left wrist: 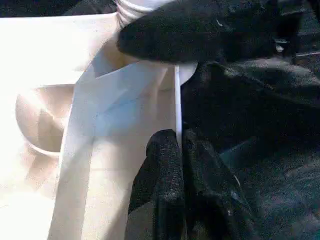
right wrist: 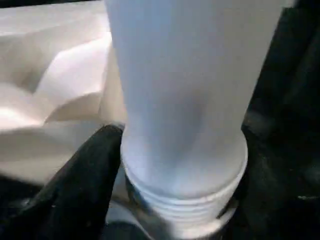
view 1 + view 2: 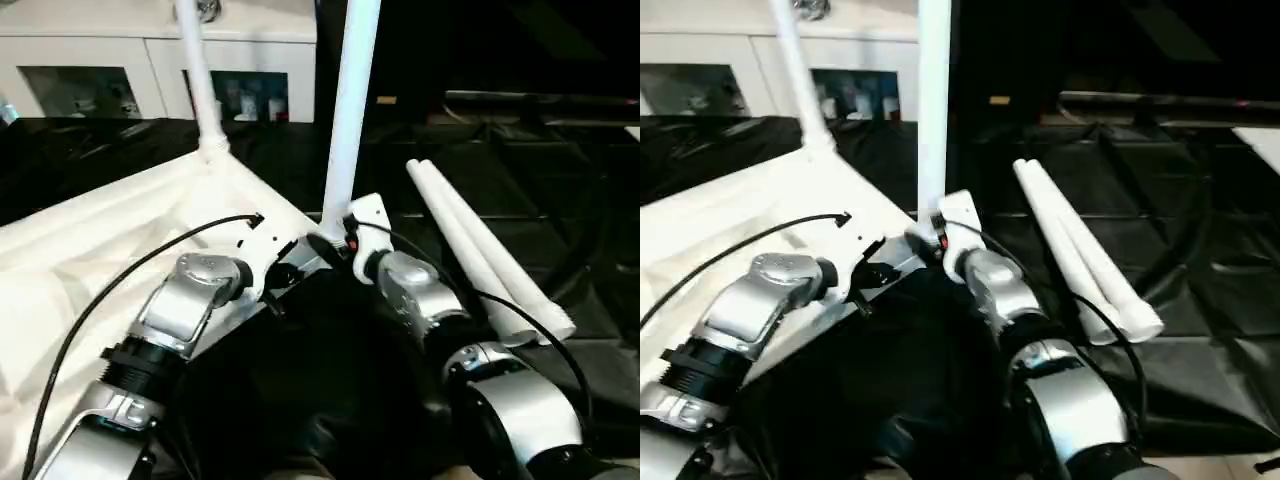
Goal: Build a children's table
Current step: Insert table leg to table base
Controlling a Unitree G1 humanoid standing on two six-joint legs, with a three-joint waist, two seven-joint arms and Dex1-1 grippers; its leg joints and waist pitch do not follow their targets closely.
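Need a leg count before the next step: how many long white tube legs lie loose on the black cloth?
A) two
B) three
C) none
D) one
A: two long white tube legs lie side by side on the black cloth, while two others stand upright at the white plastic top.

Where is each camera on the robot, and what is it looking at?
Left eye: on the head, looking down over both silver forearms at the table top, two standing legs and two loose legs.
Right eye: beside it, same scene, shifted slightly.
Left wrist: on the left arm, looking along the left gripper pinching the top's edge.
Right wrist: on the right arm, close on the leg that the right gripper holds; one black finger shows.
Both wrist views share that leg's threaded end.
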